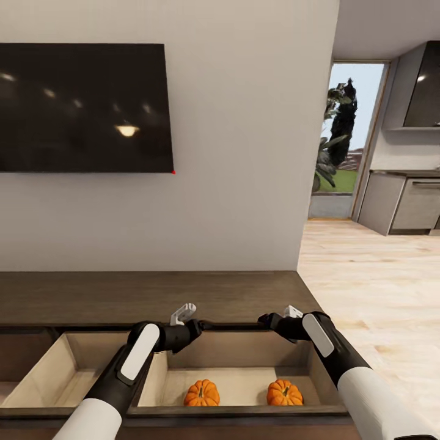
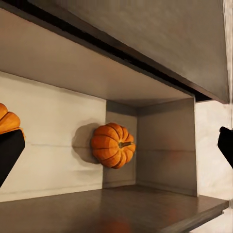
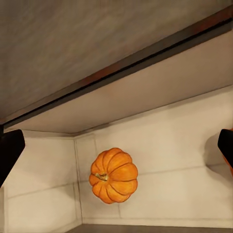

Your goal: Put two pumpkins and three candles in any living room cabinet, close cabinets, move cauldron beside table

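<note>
**Both pumpkins sitting in the open drawer, arms hanging over it**

So the cabinet (image 1: 153, 293) is that long low dark brown wood unit under the wall TV (image 1: 82, 107), matte grain on top, flat fronts with no handles. Two drawers are pulled out and the insides are pale smooth wood, boxy with square corners.

In the right-hand drawer (image 1: 238, 382) sit both pumpkins. The left pumpkin (image 1: 201, 393) and the right pumpkin (image 1: 284, 393) are well apart, both near the drawer's front wall, resting on the drawer floor. Squat, round, deep ribs, glossy-ish orange skin. They're sitting upright with stems pointing up, so there's no real long axis. In the right wrist view one pumpkin (image 3: 113, 175) shows a yellowish stem; in the left wrist view the other pumpkin (image 2: 112, 145) shows a darker stem, tucked close to a drawer corner.

The left-hand drawer (image 1: 43, 373) looks bare in the part I can see.

The left gripper (image 1: 183, 315) and right gripper (image 1: 292, 312) both hover above the back edge of the pumpkin drawer, black-and-white arms, black fingers. Jaws on both are spread wide with nothing between them — in each wrist view the dark fingertips sit at opposite edges of the picture.

Light wood plank floor (image 1: 373, 287) off to the right.
</note>
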